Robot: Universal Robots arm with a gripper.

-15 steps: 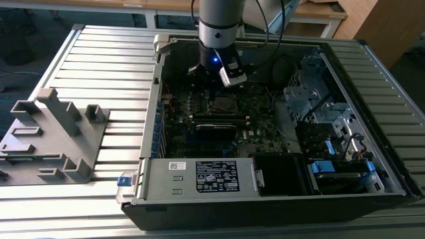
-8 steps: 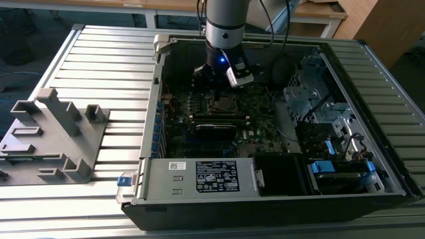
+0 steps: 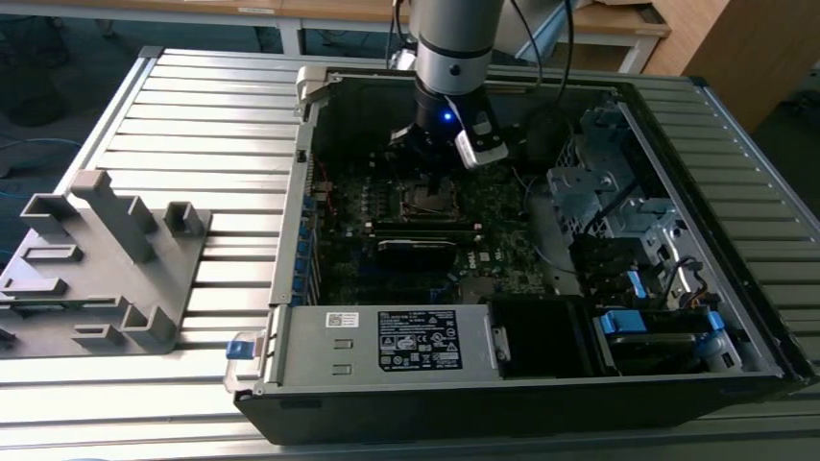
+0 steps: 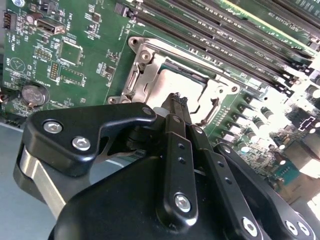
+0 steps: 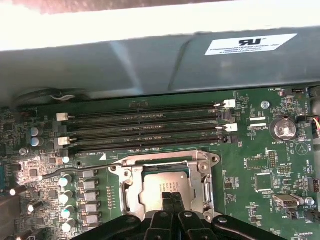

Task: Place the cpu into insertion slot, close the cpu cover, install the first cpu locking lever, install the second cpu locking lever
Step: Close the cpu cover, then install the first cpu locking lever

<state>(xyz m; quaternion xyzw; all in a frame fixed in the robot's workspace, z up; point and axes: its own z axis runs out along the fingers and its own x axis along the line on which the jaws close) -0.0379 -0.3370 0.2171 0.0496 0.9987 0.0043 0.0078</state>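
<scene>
The insertion slot (image 3: 427, 202) sits in the middle of the green motherboard inside the open case. In both wrist views the cpu (image 5: 152, 189) (image 4: 186, 82) lies flat in it, its dull grey top showing through the window of the silvery cpu cover (image 5: 165, 161) (image 4: 150, 65), which lies down around it. My gripper (image 5: 171, 194) (image 4: 175, 99) (image 3: 429, 182) hangs right over the cpu, shut, with nothing between its black fingers (image 4: 176, 120). A thin lever rod (image 5: 75, 166) runs out from one side of the socket.
Long black memory slots (image 5: 145, 130) run beside the socket toward the grey case wall (image 5: 150, 60). A coin battery (image 5: 283, 129) sits nearby. The exterior view shows a power supply (image 3: 384, 341), metal drive cages (image 3: 615, 202) and a grey fixture (image 3: 103, 259) outside the case.
</scene>
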